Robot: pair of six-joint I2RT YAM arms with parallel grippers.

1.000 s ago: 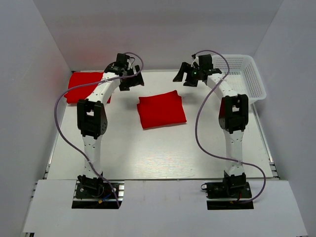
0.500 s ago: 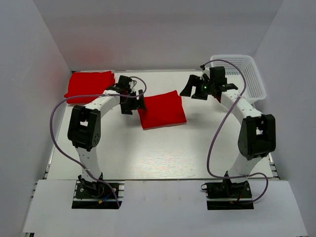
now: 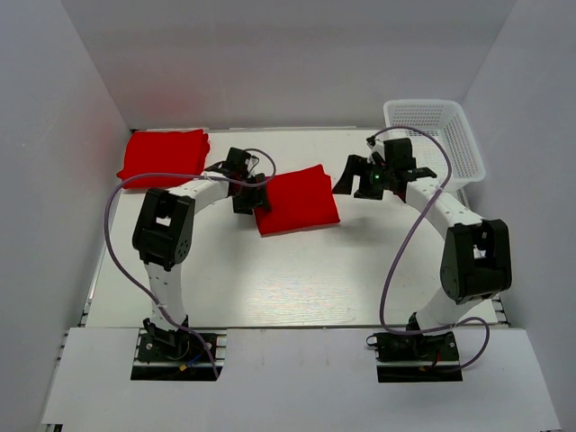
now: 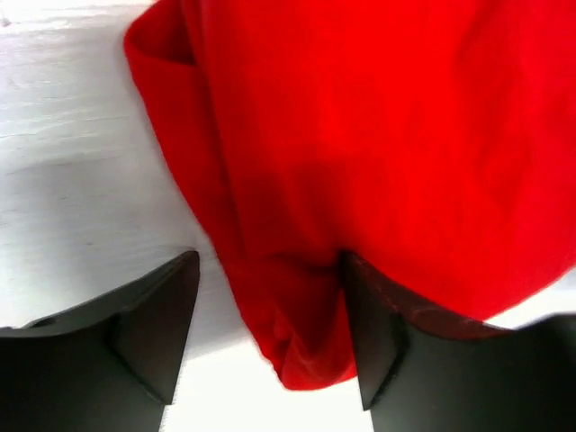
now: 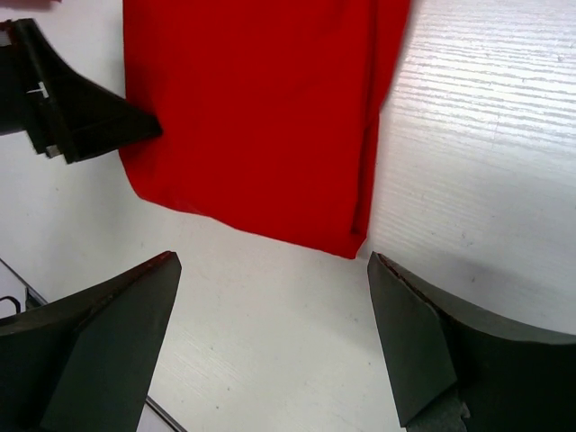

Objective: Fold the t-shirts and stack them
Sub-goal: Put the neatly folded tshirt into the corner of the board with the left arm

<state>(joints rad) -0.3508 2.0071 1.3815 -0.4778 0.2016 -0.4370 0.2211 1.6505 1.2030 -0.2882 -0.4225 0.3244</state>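
A folded red t-shirt (image 3: 297, 200) lies in the middle of the table. A second folded red t-shirt (image 3: 165, 155) lies at the back left. My left gripper (image 3: 261, 191) is open at the middle shirt's left edge, its jaws astride the folded corner (image 4: 297, 333); one finger (image 4: 373, 337) rests against the cloth. My right gripper (image 3: 345, 176) is open and empty just off the same shirt's right edge, with the shirt's corner (image 5: 270, 117) ahead of its fingers over bare table. The left gripper's fingers (image 5: 81, 112) show at the shirt's far side in the right wrist view.
A white plastic mesh basket (image 3: 435, 137) stands at the back right corner. White walls enclose the table on the left, back and right. Purple cables loop from both arms over the table.
My left gripper moved from the back left shirt down to the middle shirt's left edge. My right gripper moved towards the shirt's right edge. Both shirts lie as before.
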